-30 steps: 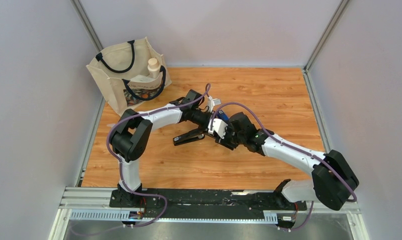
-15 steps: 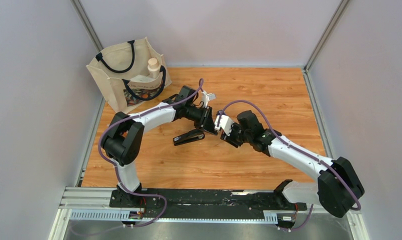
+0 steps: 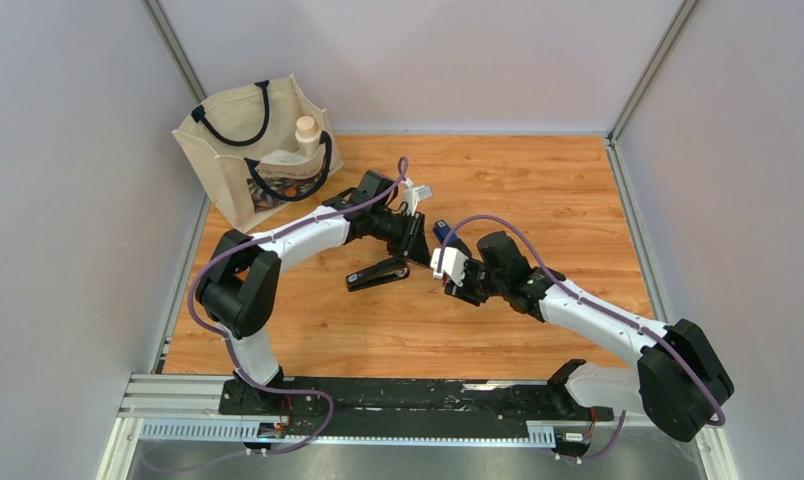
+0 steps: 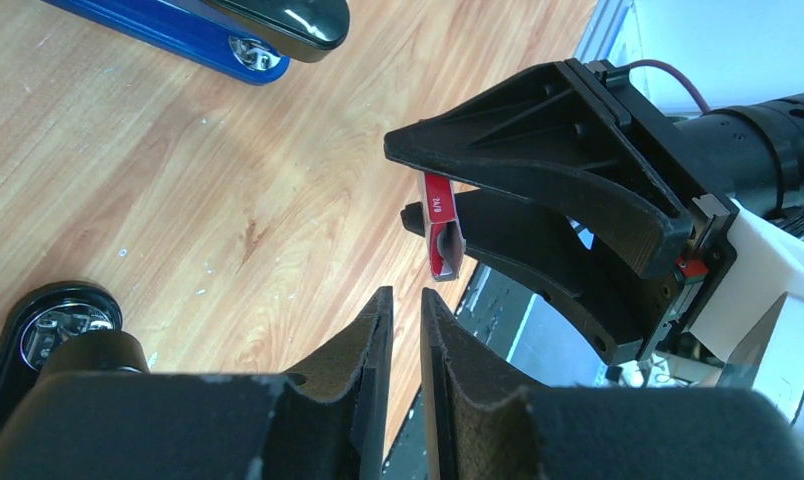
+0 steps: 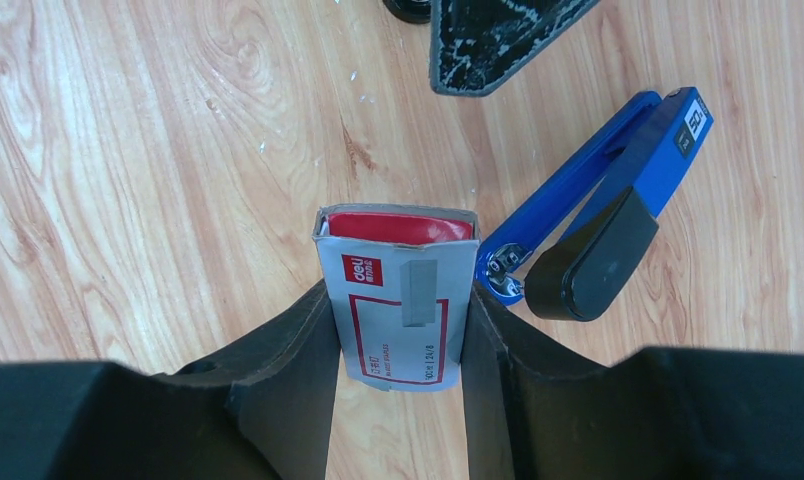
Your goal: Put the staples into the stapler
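Top external view shows both arms converged mid-table (image 3: 538, 190), with a canvas bag (image 3: 253, 150) at the far-left corner and an all-black stapler (image 3: 378, 274) lying beneath the left arm. Right gripper (image 5: 398, 330) is clamped on the staples (image 5: 398, 300), whose far end appears open, just beside the stapler (image 5: 603, 210) lying on the wood. Left gripper (image 4: 399, 330) is empty, its fingers parted by a narrow gap, just short of the box.

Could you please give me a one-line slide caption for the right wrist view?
Right gripper clamps the staples, open end forward, above the wooden table, beside the blue stapler.
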`<state>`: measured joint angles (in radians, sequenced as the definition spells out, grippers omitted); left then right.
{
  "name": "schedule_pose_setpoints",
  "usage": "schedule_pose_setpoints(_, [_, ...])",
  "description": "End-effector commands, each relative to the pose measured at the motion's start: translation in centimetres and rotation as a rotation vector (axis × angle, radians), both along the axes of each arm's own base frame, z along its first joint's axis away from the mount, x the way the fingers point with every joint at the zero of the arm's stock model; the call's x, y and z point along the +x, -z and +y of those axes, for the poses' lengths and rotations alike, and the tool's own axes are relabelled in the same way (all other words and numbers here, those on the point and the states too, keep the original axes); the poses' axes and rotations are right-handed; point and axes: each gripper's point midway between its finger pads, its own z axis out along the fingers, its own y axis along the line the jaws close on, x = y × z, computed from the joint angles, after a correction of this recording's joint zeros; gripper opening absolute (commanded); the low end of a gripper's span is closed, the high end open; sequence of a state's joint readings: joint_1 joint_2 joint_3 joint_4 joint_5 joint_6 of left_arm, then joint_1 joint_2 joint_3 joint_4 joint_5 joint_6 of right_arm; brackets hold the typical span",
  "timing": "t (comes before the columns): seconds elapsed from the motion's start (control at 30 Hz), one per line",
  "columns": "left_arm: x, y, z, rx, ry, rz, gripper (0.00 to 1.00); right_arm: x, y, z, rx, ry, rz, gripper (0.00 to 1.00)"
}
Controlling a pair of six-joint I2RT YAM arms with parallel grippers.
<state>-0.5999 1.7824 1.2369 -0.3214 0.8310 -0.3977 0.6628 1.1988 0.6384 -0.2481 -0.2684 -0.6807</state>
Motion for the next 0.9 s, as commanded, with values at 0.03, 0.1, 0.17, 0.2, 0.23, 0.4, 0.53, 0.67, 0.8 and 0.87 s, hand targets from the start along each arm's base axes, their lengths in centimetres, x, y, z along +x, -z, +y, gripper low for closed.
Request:
schedule_pose_setpoints(0.03, [-0.6, -1.4, -0.4, 0.02, 0.029, -0.097, 0.25, 0.8, -2.1, 1.2, 0.056, -0.036, -0.066, 0.41])
schedule_pose_setpoints(0.1, [-0.8, -1.1, -0.5, 0.047, 0.033, -0.113, 0.25, 0.8, -2.2, 1.2, 0.057, -0.036, -0.064, 0.41])
schedule_pose_setpoints(0.17, [-1.0, -1.1, -0.7, 0.055, 0.043, -0.134, 0.25, 0.7, -2.2, 1.3, 0.059, -0.039, -0.058, 0.41])
schedule_pose_setpoints(0.2, [-1.1, -1.2, -0.7, 0.061, 0.046, -0.14, 0.25, 0.6, -2.2, 1.3, 0.059, -0.041, -0.056, 0.41])
schedule_pose_setpoints(0.23, [-1.0, -1.2, -0.8, 0.064, 0.046, -0.148, 0.25, 0.6, -2.2, 1.3, 0.059, -0.042, -0.054, 0.41])
schedule_pose_setpoints(0.4, [-1.3, -1.4, -1.0, 0.071, 0.056, -0.167, 0.25, 0.4, -2.1, 1.4, 0.058, -0.047, -0.045, 0.41])
schedule_pose_setpoints(0.53, [-1.4, -1.4, -1.2, 0.073, 0.061, -0.167, 0.25, 0.3, -2.2, 1.4, 0.061, -0.052, -0.034, 0.41])
schedule_pose_setpoints(0.67, [-1.6, -1.5, -1.5, 0.072, 0.067, -0.168, 0.25, 0.2, -2.1, 1.5, 0.058, -0.058, -0.025, 0.41])
schedule_pose_setpoints(0.8, [-1.7, -1.6, -1.8, 0.066, 0.075, -0.165, 0.25, 0.0, -2.2, 1.6, 0.064, -0.064, -0.02, 0.41])
schedule_pose_setpoints(0.87, [-1.9, -1.5, -1.9, 0.066, 0.079, -0.163, 0.25, 0.0, -2.2, 1.7, 0.066, -0.064, -0.015, 0.41])
